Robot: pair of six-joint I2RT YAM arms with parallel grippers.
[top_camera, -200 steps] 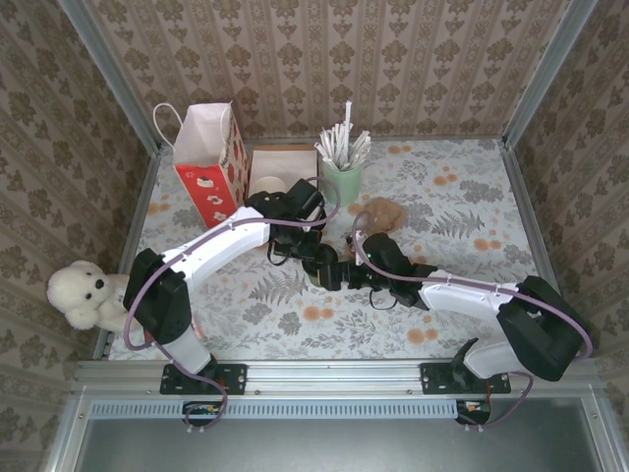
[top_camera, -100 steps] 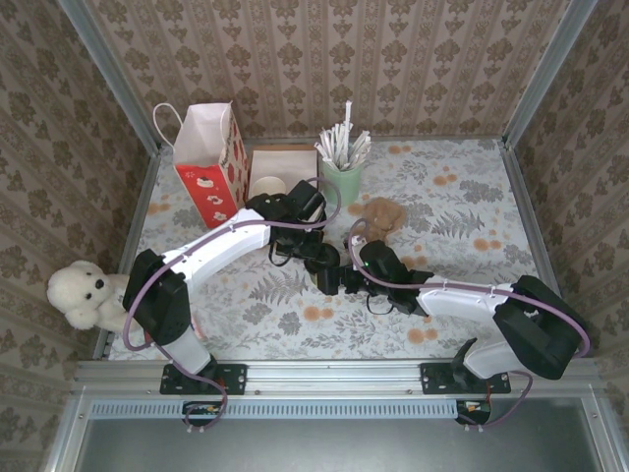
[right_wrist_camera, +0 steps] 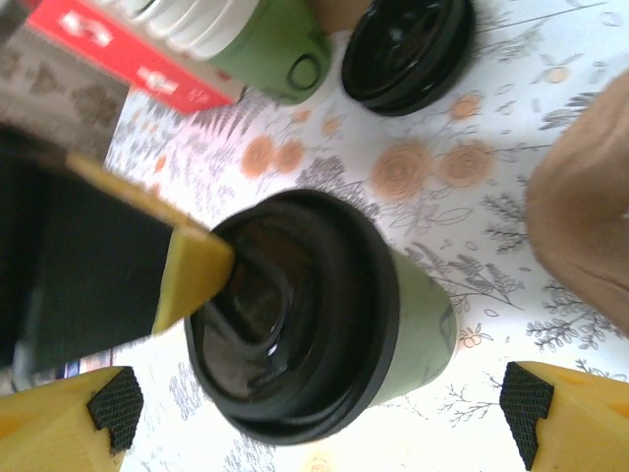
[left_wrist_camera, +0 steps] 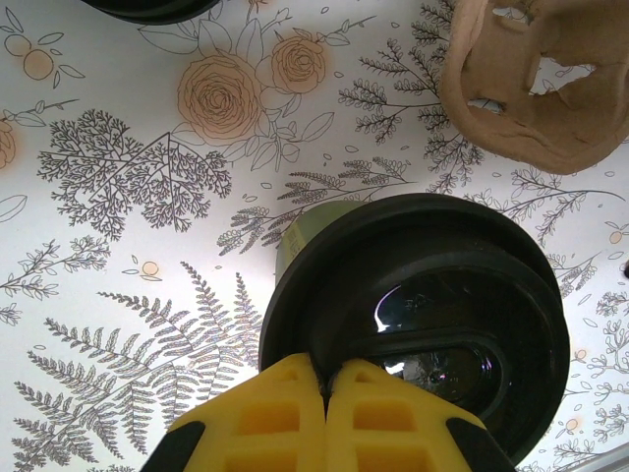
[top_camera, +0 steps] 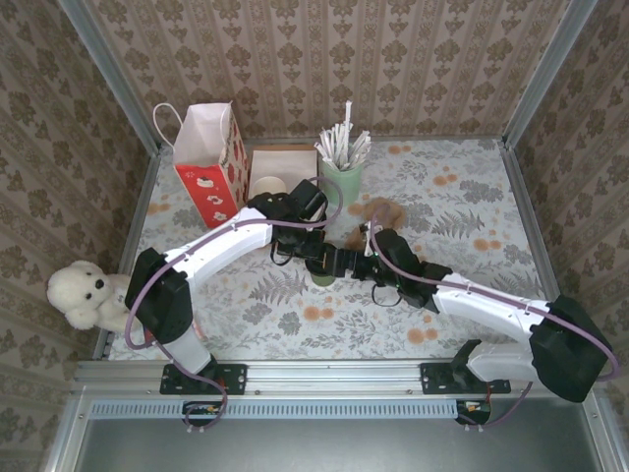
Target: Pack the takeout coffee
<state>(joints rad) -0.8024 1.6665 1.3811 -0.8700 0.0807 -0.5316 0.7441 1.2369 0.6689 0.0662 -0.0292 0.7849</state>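
While the takeout coffee (right_wrist_camera: pixel 295 334) stands on the floral table (left_wrist_camera: pixel 118 295) near its middle, the right gripper (right_wrist_camera: pixel 319 411) straddles it with jaws spread wide. Its black pads (right_wrist_camera: pixel 116 405) sit clear of the cup on either side. The left gripper (left_wrist_camera: pixel 324 383) has its yellow fingers pressed together, their tips touching the rim of the cup's black lid. A tan cardboard cup carrier (left_wrist_camera: pixel 531 88) lies near the cup. A loose black lid (right_wrist_camera: pixel 408 49) and a stack of green cups (right_wrist_camera: pixel 280 49) sit farther off.
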